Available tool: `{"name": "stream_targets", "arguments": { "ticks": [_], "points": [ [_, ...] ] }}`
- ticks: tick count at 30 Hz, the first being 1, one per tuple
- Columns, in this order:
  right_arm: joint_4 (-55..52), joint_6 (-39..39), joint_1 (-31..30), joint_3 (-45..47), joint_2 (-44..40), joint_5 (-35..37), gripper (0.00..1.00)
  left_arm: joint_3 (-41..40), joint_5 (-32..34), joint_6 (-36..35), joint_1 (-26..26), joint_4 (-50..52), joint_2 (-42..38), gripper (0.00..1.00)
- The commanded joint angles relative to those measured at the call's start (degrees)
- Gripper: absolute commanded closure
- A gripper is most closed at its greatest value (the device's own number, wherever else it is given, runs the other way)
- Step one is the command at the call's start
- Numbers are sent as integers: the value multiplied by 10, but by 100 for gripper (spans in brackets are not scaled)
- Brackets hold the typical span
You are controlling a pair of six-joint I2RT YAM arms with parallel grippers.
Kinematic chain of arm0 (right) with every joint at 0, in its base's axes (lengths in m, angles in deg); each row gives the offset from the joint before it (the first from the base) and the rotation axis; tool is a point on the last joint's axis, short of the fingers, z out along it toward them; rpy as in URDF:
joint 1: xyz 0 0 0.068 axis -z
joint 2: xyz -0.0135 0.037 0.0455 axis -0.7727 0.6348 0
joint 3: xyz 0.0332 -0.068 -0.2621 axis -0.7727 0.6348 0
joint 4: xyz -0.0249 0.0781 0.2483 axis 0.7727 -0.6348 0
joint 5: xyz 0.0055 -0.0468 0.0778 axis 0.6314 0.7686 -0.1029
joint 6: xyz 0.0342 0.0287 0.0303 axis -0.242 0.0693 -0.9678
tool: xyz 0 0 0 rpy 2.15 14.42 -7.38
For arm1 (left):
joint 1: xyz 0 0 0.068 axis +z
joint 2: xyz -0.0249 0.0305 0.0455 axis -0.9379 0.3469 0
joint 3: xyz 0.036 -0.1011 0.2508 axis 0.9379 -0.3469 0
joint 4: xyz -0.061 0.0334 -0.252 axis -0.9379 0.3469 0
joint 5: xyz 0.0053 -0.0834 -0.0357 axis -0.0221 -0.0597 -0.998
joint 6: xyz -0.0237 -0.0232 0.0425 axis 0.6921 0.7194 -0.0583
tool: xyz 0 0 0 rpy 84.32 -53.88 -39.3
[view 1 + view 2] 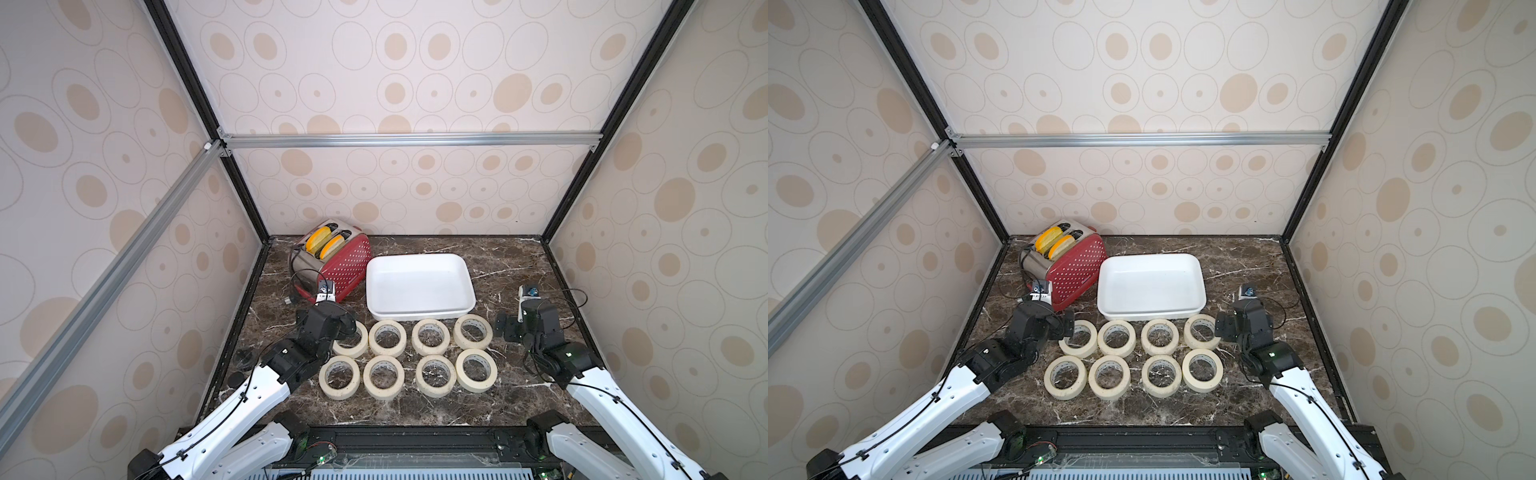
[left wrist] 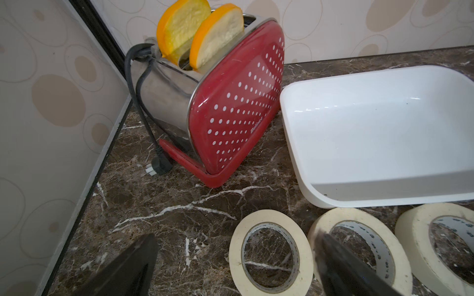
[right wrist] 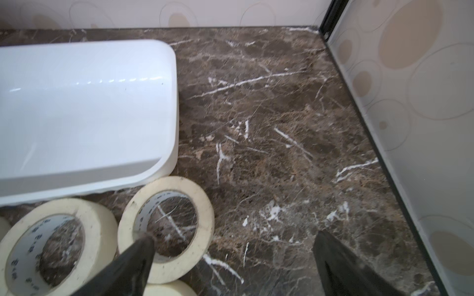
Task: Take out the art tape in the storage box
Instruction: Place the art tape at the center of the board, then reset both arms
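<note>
the left gripper [image 2: 234,242] and right gripper [image 3: 234,235] both stand spread wide. between them the art tape [image 1: 431,351], eight rolls in two rows, lies flat on the table [image 1: 503,266], just short of the storage box [image 1: 419,314] ahead of both.

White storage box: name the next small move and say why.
Probably lift the right gripper straight up and away: its jaws stand open, one finger over the nearest cream ring-shaped tape roll. The shallow white storage box holds nothing and all eight rolls lie on the dark marble table, so nothing seems left to pick.
</note>
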Motion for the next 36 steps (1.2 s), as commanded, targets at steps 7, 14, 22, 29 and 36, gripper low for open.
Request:
{"name": "stream_targets", "arguments": {
  "ticks": [7, 14, 22, 29, 36],
  "points": [
    [349, 143, 36, 89, 91, 179, 0, -63, 80, 11, 2, -67, -76, 1],
    [450, 154, 79, 89, 241, 178, 0, -93, 83, -20, 2, -92, -113, 1],
    [617, 218, 105, 134, 332, 157, 0, -96, 79, -41, 3, -104, -99, 1],
    [723, 221, 147, 163, 375, 94, 0, -91, 93, -75, 3, -134, -45, 1],
    [691, 209, 183, 159, 366, -12, 2, -107, 84, -37, 98, -155, -9, 1]
  ]
}}
